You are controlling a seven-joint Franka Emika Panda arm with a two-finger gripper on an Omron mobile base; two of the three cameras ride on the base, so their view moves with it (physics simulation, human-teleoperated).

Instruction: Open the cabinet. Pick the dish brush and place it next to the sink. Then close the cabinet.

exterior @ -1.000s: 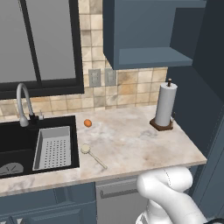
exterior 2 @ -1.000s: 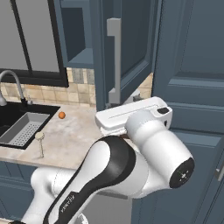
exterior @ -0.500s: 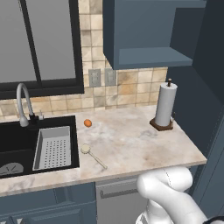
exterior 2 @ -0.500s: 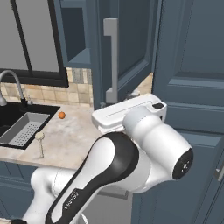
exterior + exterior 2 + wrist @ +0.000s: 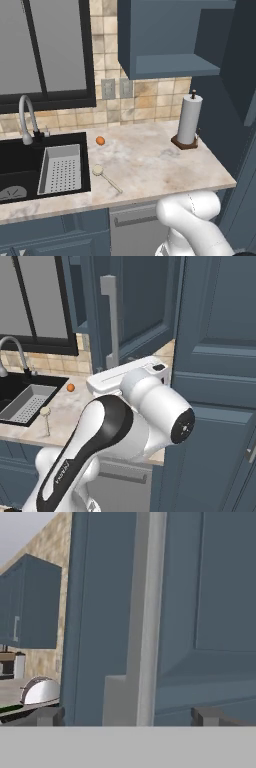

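Cabinet [image 5: 170, 37] open — shelf bare; dish brush [image 5: 104, 176] on counter beside sink [image 5: 20, 167]; end effector [image 5: 127, 716] wide.

Glossy white arm [image 5: 145, 406] of rounded, bulbous segments, broad black band curving along one link, small dark lettering on the white lower link, round dark end cap with a small light mark, flat white hand housing

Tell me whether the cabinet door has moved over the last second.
Yes. In the right base view the cabinet door's silver handle has swung left, toward the black window frame, as the door closes.
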